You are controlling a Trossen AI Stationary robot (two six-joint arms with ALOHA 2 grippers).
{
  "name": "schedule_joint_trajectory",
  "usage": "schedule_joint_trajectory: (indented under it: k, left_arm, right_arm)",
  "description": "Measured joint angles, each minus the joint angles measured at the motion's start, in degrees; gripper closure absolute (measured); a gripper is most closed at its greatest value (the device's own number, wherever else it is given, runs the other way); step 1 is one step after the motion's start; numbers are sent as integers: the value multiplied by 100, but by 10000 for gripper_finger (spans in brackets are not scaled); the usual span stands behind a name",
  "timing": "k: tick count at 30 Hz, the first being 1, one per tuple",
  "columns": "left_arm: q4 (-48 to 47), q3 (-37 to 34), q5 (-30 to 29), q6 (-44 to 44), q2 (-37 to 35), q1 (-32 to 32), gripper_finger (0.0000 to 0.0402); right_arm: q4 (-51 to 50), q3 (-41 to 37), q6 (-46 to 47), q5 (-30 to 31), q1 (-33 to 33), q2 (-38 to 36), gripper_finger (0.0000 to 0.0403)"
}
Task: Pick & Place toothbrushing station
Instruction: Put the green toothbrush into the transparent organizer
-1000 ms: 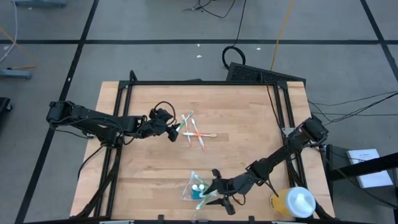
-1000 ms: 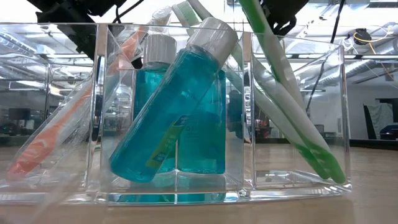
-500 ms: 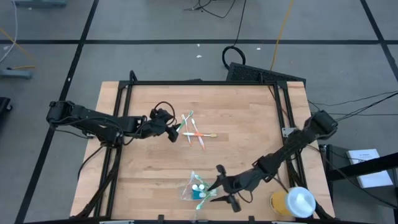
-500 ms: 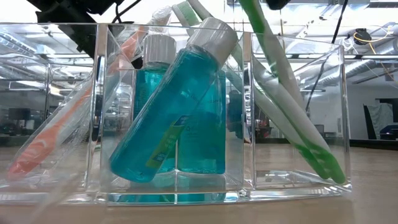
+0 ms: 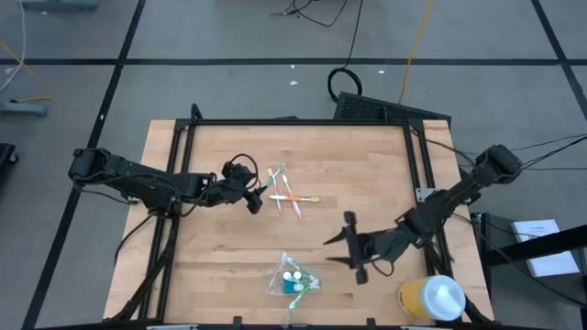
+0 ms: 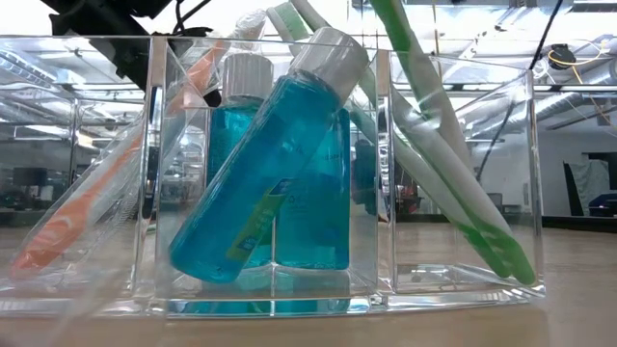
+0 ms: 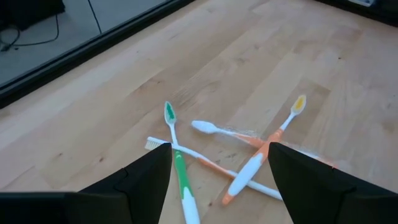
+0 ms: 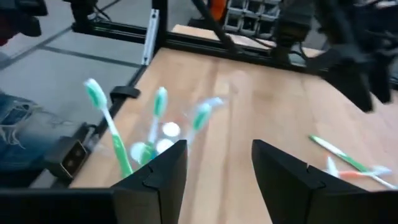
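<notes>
- Your holder stands at the table's near edge, loaded with bottles and brushes; judge it rigid, slick and top-heavy, so pinch a bare wall.
- Right gripper hangs spread and empty nearby.
- Left gripper gapes beside loose toothbrushes.
- Yellow cup sits well clear.

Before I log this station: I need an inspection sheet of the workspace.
Surface: wooden table, black frame.
Job's things: clear holder at the near edge, with blue bottles and toothbrushes.
Clutter: loose toothbrushes mid-table; yellow cup at a near corner.
Grippers: left gripper open beside the loose toothbrushes; right gripper open, empty, clear of the holder.
Cables: coiled cable on the floor.
Surroundings: grey floor; a person's legs seen at the table's near side.
</notes>
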Motion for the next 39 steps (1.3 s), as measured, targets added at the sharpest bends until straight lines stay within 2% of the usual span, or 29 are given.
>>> schedule_joint_trajectory:
  k: [5,11,16,20,24,34,39]
  left_arm:
    - [6,0,-4,127,0,2,126]
    - [4,0,-9,250,0,2,126]
    - [-33,-15,12,110,186,11,126]
    - [-25,-17,530,10,672,15,126]
    - [25,-20,739,-282,1251,13,126]
    - [31,0,659,-930,2365,466,126]
    - [98,20,759,-965,2719,673,126]
  right_arm:
    - [699,-1158,24,13,-302,-967,250]
    - [2614,-2973,34,15,-854,-2196,266]
    - [3858,-4179,35,17,-1392,-2957,273]
    - [4705,-4867,76,12,-1708,-3253,277]
    - [5318,-5128,-42,-2,-1811,-3302,278]
    - [5150,-5102,-237,-7,-1837,-3303,284]
    - [5063,-5103,-119,-9,-1835,-3303,287]
